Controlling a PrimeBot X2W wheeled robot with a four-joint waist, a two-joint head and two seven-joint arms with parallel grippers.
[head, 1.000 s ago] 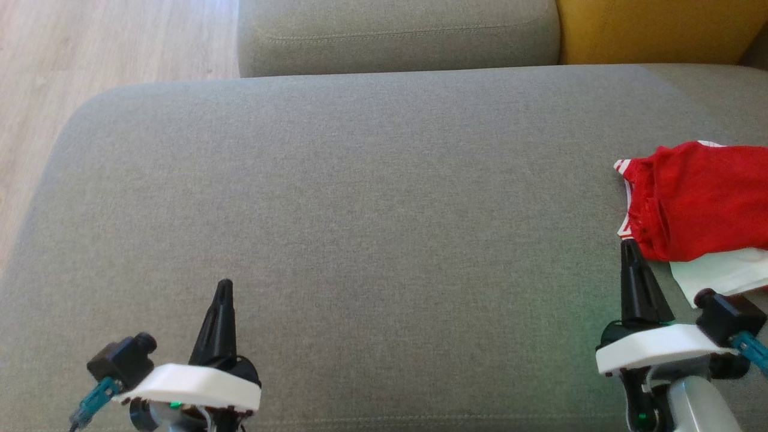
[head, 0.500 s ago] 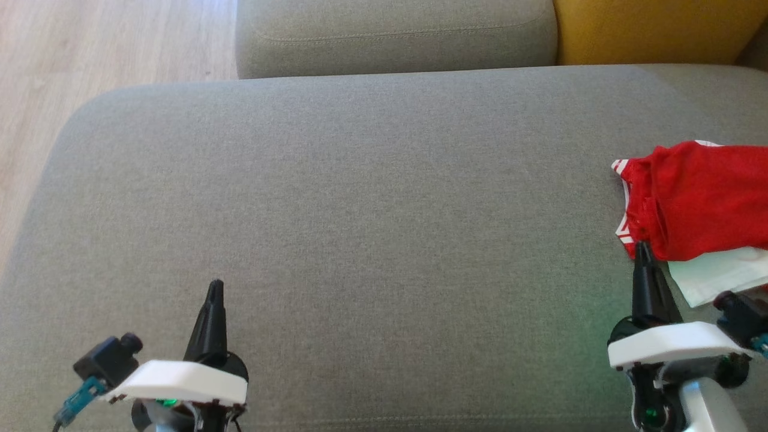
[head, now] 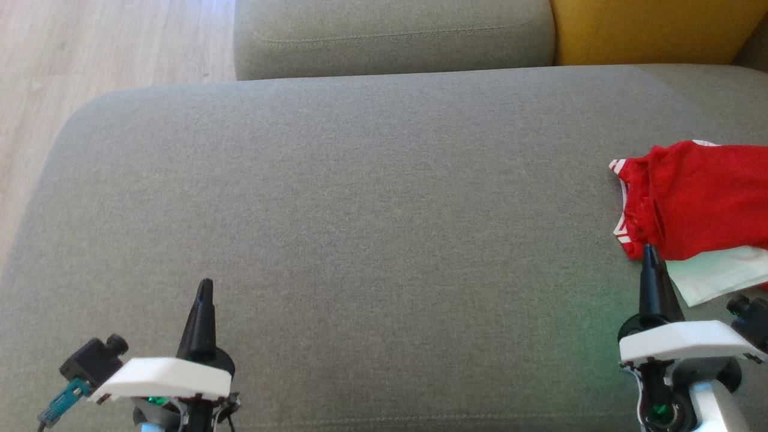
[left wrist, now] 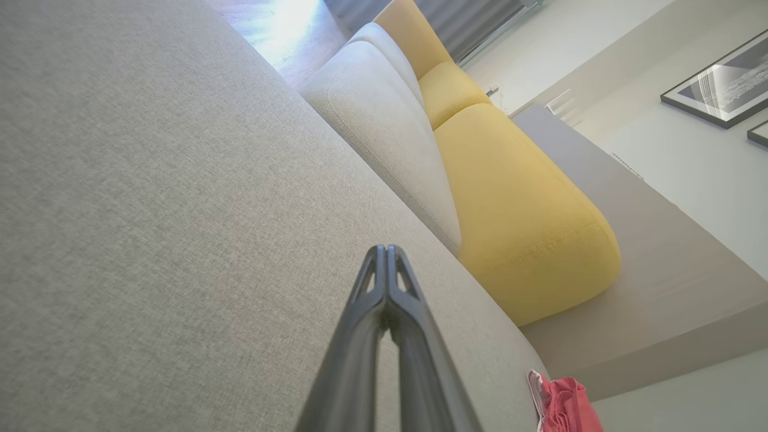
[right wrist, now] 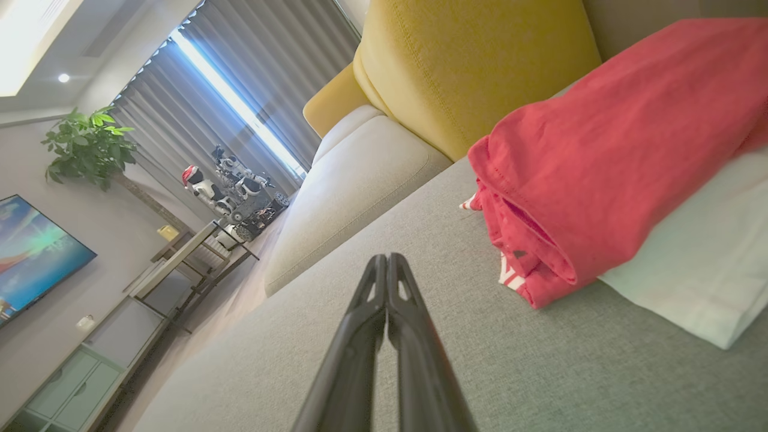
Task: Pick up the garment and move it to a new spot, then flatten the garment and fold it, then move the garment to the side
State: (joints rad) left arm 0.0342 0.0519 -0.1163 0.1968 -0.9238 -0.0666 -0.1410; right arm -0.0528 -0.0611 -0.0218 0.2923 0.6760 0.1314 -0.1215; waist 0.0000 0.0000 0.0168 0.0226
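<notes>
- The red garment (head: 702, 198) lies as a folded bundle at the right edge of the grey sofa cushion (head: 360, 210). It rests on a pale cloth (head: 714, 276) — on top of it, not inside any holder.
- By the look of it, folding and setting aside are done, and little seems left.
- Left gripper (head: 205, 287) and right gripper (head: 648, 252): fingers pressed together, holding nothing — the right tip is near the garment's corner.

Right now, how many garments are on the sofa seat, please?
2: a red garment at the far right, a pale garment partly under it; others may be offscreen.
</notes>
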